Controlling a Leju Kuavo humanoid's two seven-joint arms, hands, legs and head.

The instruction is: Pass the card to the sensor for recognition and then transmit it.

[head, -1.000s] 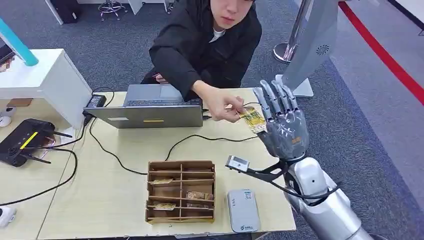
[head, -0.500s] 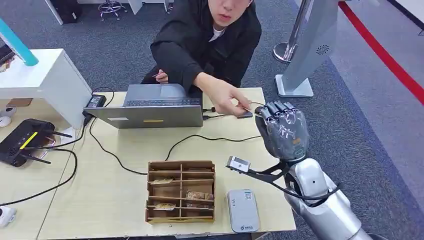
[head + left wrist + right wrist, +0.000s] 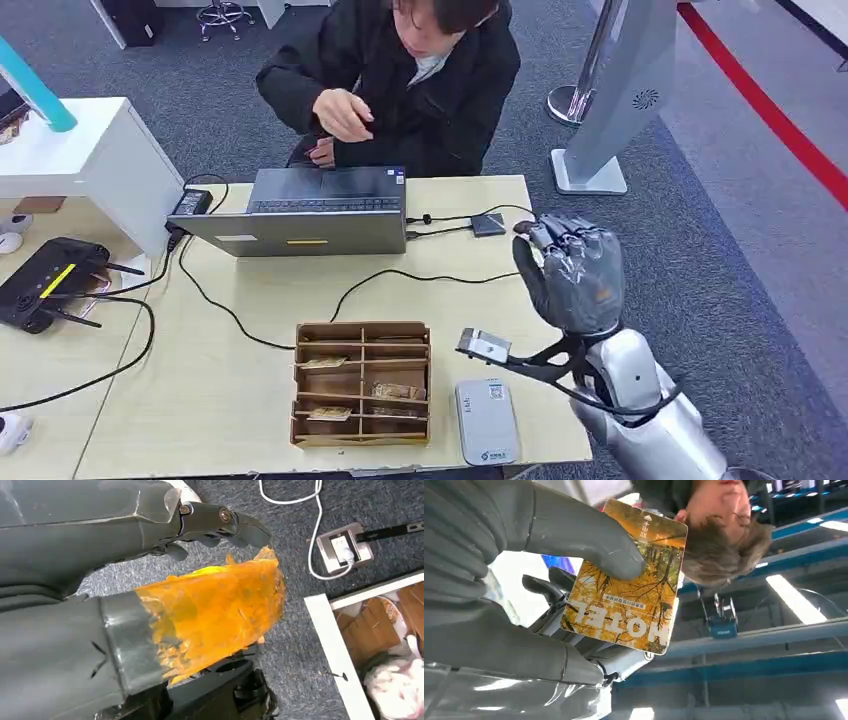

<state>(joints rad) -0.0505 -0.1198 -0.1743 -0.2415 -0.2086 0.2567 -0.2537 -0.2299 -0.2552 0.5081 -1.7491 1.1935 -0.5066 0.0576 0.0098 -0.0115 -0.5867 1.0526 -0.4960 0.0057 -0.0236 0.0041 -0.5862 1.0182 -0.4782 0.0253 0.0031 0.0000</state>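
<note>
The card, orange and yellow with an autumn tree print, was held in the right hand: in the right wrist view the thick grey thumb pressed on its printed face and the darker fingers lay behind it. In the head view this hand was raised over the right end of the light wooden table, with the fingers curled in, and the card itself could not be seen from there. The white card reader lay flat near the front edge of the table, just beside the brown cardboard organizer, which held a few cards in its compartments. A grey laptop stood at the far side, and a person in a black jacket sat behind it. The left hand hung above grey carpet; I could not tell if it was released or clenched.
</note>
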